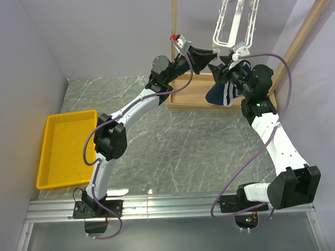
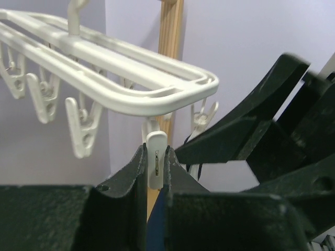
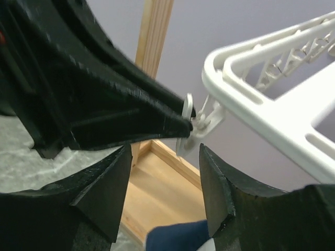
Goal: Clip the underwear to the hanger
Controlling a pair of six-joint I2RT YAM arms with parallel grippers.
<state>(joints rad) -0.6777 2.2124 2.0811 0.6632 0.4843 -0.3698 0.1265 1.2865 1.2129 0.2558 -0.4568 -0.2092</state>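
Nearest us, the bench (image 1: 173,142) carries a yellow tray (image 1: 66,154) at its left edge, well apart from both claws. Only the tray's own yellow floor shows.

Farther on and to the right, the underwear (image 1: 220,94) hangs below the right claw (image 3: 165,154). Its long axis drops toward the bench, with white trim along its right side, over the base of the wooden rack (image 1: 175,26). The right claw's fingers stand well apart with nothing between their tips. Navy cloth shows low down between them, and we cannot tell whether they press it.

The left claw (image 2: 155,154) comes across from the left, and its tip stands between the right claw and the hanger (image 2: 131,104). Its fingers are closed down on a white clip (image 2: 156,140), pinching it from both sides. One finger of the right claw lies just beside it on the right.

That clip dangles under the near corner of the hanger. The hanger lies flat, hook upward, its long axis running away from the claws to the far side. We see other clips (image 2: 84,125) dangling along its edge. A post of the wooden rack rises behind it.
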